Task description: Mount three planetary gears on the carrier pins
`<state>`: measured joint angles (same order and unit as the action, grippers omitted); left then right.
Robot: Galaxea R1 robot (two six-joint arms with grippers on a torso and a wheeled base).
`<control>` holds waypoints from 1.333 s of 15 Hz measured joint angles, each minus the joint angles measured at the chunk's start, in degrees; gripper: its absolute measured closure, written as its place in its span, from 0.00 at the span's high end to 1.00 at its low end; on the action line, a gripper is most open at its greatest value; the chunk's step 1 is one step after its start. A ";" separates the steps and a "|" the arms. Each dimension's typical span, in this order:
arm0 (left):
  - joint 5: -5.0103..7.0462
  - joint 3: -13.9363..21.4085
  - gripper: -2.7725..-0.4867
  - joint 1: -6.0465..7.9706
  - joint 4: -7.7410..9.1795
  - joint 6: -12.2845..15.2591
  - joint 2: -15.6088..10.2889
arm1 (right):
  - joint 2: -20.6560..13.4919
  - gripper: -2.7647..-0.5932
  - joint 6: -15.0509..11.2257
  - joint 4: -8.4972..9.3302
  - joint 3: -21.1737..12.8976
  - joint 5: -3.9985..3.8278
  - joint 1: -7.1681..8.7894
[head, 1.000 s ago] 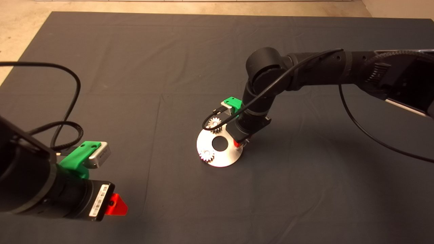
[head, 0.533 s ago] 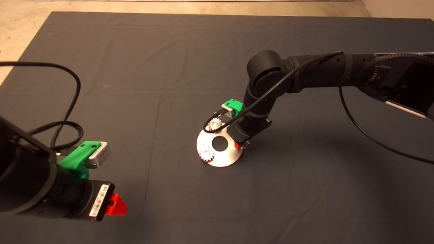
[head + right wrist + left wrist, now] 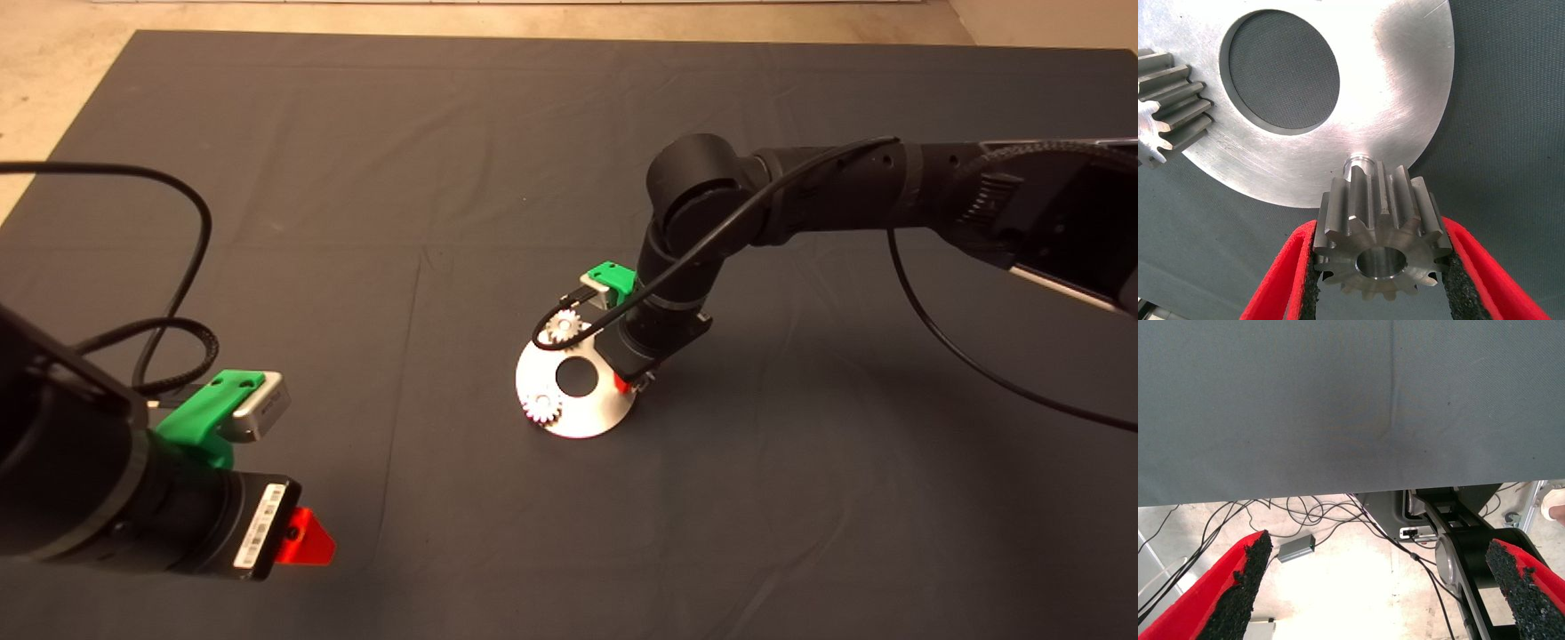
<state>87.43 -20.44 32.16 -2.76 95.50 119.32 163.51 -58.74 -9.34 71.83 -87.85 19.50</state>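
Steel gear, held: third planetary gear (image 3: 1381, 243) was pinched by its toothed rim between the black pads (image 3: 1455, 283) of the right gripper (image 3: 1381, 293).
Gear axis: bore axis pointed roughly at the wrist camera, tilted slightly; the flat face with its dark centre hole faced the camera, the teeth ran away toward the disc.
Free pin: one carrier pin (image 3: 1359, 163) stood upright near the disc rim, just beyond the held gear's far teeth; whether gear and pin touched could not be told.
Disc: flat silver-white carrier disc (image 3: 591, 413) lay on the dark mat (image 3: 356, 178), large centre hole (image 3: 576, 377) open to the mat.
Seated gears: one gear (image 3: 563, 328) at 11 o'clock on the disc, another (image 3: 540, 408) at 8 o'clock; their pins were hidden beneath them.
Right gripper, head view: at 3 o'clock on the disc, mostly covered by the black wrist; only a red fingertip (image 3: 622, 383) and a bit of the held gear showed.
Cut off: in the right wrist view one seated gear (image 3: 1168, 100) was cropped by the frame edge.
Left gripper: left gripper (image 3: 1381, 587) parked at the mat's lower-left edge, fingers spread wide with nothing between them; its view showed the mat edge, floor and cables (image 3: 1305, 513).
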 joint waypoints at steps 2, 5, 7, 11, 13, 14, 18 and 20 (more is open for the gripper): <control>0.00 0.00 0.81 0.00 0.00 0.00 0.00 | 0.33 0.23 -0.02 0.00 0.00 -0.02 0.00; 0.00 0.00 0.81 0.02 0.00 0.00 -0.01 | 0.90 0.23 -0.02 0.00 -0.05 0.06 -0.16; 0.00 0.00 0.81 0.13 0.01 0.00 0.00 | 0.99 0.23 -0.02 0.00 -0.05 -0.05 -0.52; 0.00 0.00 0.81 0.13 0.01 0.00 0.00 | 1.10 0.23 -0.02 0.00 -0.05 -0.22 -0.62; 0.00 0.00 0.81 0.13 0.01 0.00 0.00 | 1.10 0.23 -0.02 0.00 -0.05 -0.22 -0.63; 0.00 0.00 0.81 0.13 0.01 -0.02 0.00 | 1.10 0.23 -0.02 0.00 -0.05 -0.24 -0.63; 0.00 0.00 0.81 0.13 0.01 0.00 0.00 | 1.10 0.23 -0.02 -0.06 -0.02 -0.24 -0.63; 0.00 0.00 0.81 0.13 0.01 0.00 0.00 | 1.10 0.23 -0.05 -0.11 -0.02 -0.22 -0.63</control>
<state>87.43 -20.44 32.29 -2.74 95.50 119.32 164.61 -58.78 -9.45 71.80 -88.06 18.87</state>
